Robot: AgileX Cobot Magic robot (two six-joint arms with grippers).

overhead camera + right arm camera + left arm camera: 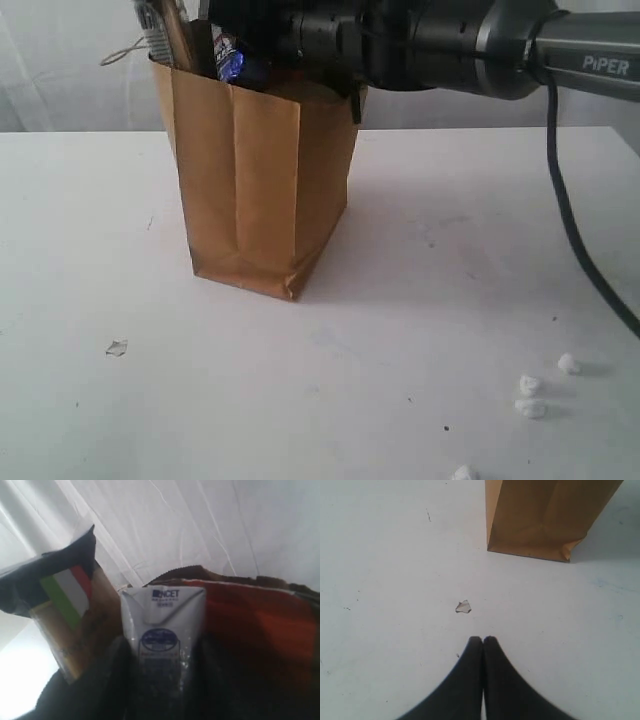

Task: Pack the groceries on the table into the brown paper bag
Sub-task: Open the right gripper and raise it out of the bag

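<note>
Tall brown kraft paper bag (265, 180) stands upper centre-left of exterior frame, on white tabletop (420, 300). Right tool (162, 690) over bag mouth, gripping small blue-white carton (162, 625). Dark-ended spaghetti packet (67, 605) and brown pouch with orange label (250, 625) close on either side. Left tool (482, 641) closed, empty, apart from bag.

Risk: carton catches on packet or rim. Nothing steadies bag, so push from arm may tip it.

A wide white counter (420, 300) fills the scene, its matte surface faintly speckled. Behind its far edge hangs a white cloth backdrop (60, 90), creased and folded in long diagonal lines. The light is soft and even, leaving only pale grey shading across the counter.
</note>
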